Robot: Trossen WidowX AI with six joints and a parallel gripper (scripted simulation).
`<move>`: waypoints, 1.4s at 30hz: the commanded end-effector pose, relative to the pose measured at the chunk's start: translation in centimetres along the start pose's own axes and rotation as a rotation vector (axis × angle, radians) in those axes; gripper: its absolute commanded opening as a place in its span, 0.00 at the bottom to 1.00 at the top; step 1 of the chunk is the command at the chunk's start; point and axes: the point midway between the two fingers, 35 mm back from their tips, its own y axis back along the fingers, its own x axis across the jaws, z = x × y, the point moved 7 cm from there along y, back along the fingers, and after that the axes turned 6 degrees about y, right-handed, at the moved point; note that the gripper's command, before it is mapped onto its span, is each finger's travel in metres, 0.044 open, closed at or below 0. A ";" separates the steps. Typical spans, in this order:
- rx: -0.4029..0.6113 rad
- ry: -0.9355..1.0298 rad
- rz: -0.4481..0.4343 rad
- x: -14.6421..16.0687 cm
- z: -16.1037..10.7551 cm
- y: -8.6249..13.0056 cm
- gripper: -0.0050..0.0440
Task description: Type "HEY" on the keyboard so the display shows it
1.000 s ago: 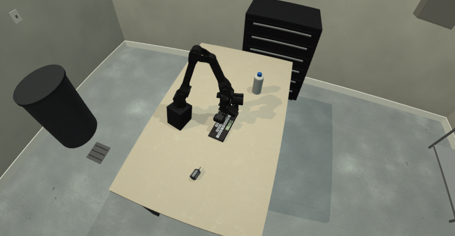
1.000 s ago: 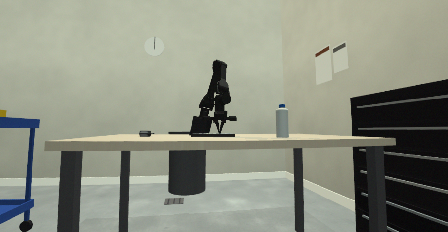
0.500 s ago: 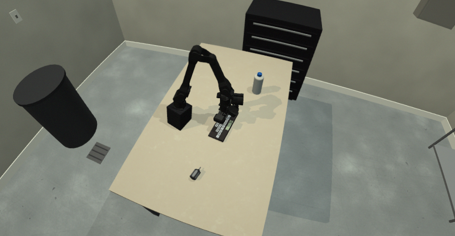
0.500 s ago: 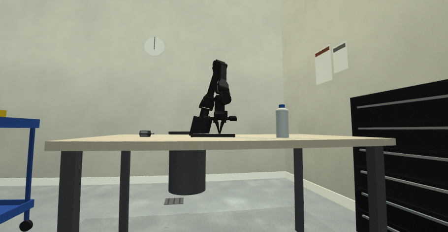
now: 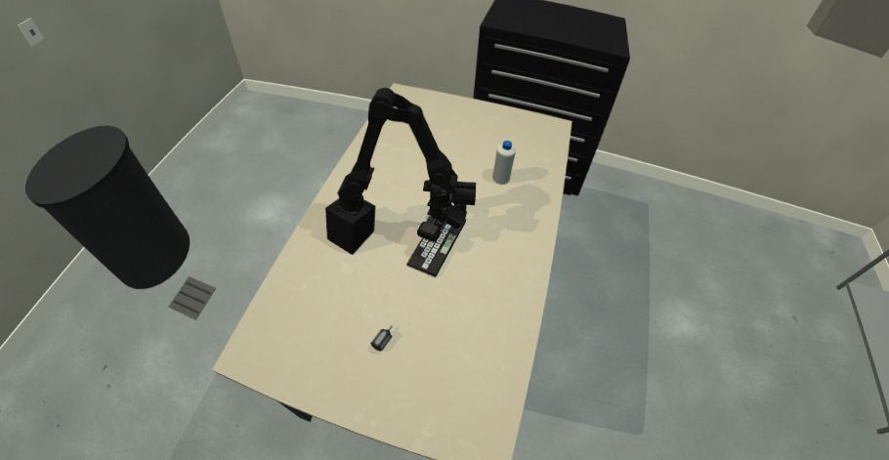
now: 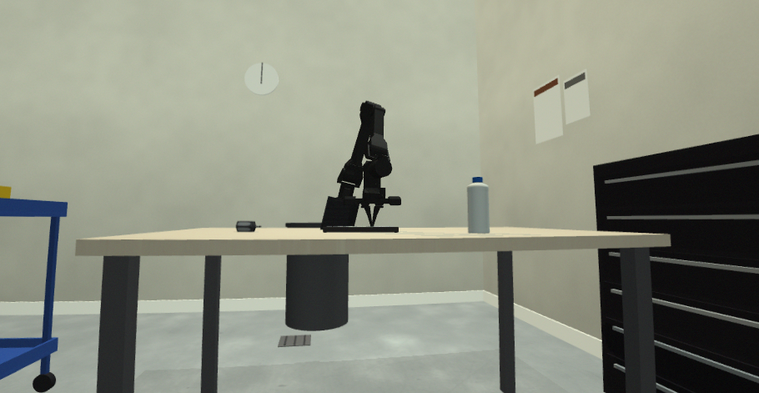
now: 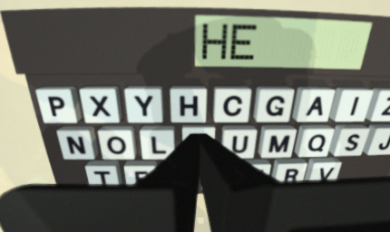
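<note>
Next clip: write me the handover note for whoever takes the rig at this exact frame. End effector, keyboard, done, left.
End effector: shut, holding nothing, closed tips used as a poker, resting on the key between L and U in the middle row.
Keyboard: flat on the table in front of the arm's base.
Done: display reads HE.
Left: lift off, move up-left to the Y key in the top row, between X and H, and press once. Left-arrow key is not in view.

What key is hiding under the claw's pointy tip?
The shut claw covers most of one key between L and U. Its letter is hidden. The display above reads HE.
</note>
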 end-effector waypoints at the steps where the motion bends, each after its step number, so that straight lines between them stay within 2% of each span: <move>1: -0.016 0.000 0.001 0.1 0.2 0.3 0.00; 7: -0.020 0.003 0.003 0.2 0.3 0.3 0.00; 9: -0.039 0.007 0.006 0.2 0.7 1.4 0.00; 11: -0.039 0.007 0.006 0.2 0.7 1.4 0.00; 16: -0.039 0.008 0.008 0.2 0.6 4.3 0.00; 21: -0.039 0.009 0.008 0.3 0.6 4.2 0.00; 26: -0.021 0.001 0.000 1.9 2.2 3.7 0.00; 32: -0.017 0.001 0.001 2.6 2.7 3.6 0.00; 36: -0.004 -0.002 -0.003 2.4 2.2 1.9 0.00; 42: -0.007 -0.002 -0.001 2.4 2.4 1.6 0.00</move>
